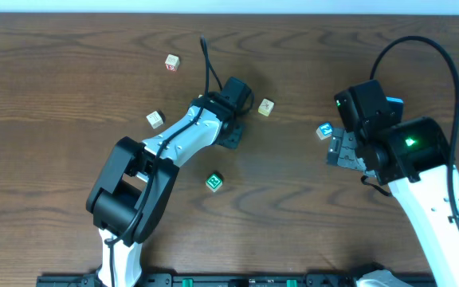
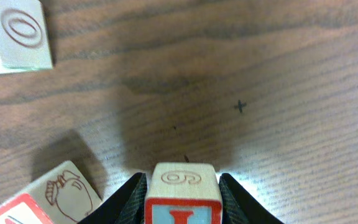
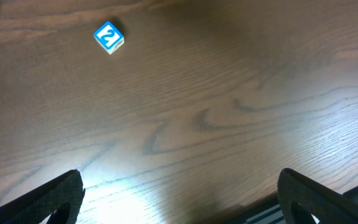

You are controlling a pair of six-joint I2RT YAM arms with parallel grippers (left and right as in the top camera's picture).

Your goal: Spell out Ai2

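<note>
My left gripper (image 2: 182,202) is closing on a wooden block (image 2: 182,186) that has a red-bordered light blue face with a red letter I and a 6 on top, at the table. In the overhead view this gripper (image 1: 231,135) is mid-table and hides the block. A blue and white "2" block (image 1: 323,130) lies just left of my right gripper (image 1: 343,150). It also shows in the right wrist view (image 3: 109,37), far ahead and left of the open, empty right gripper (image 3: 179,205). A green block (image 1: 214,182) lies below the left gripper.
Pale blocks lie at the back left (image 1: 171,62), left (image 1: 155,119) and centre (image 1: 266,107). In the left wrist view, a block with an O (image 2: 17,31) sits at top left and a block with a drawing (image 2: 61,196) lies close beside the left finger.
</note>
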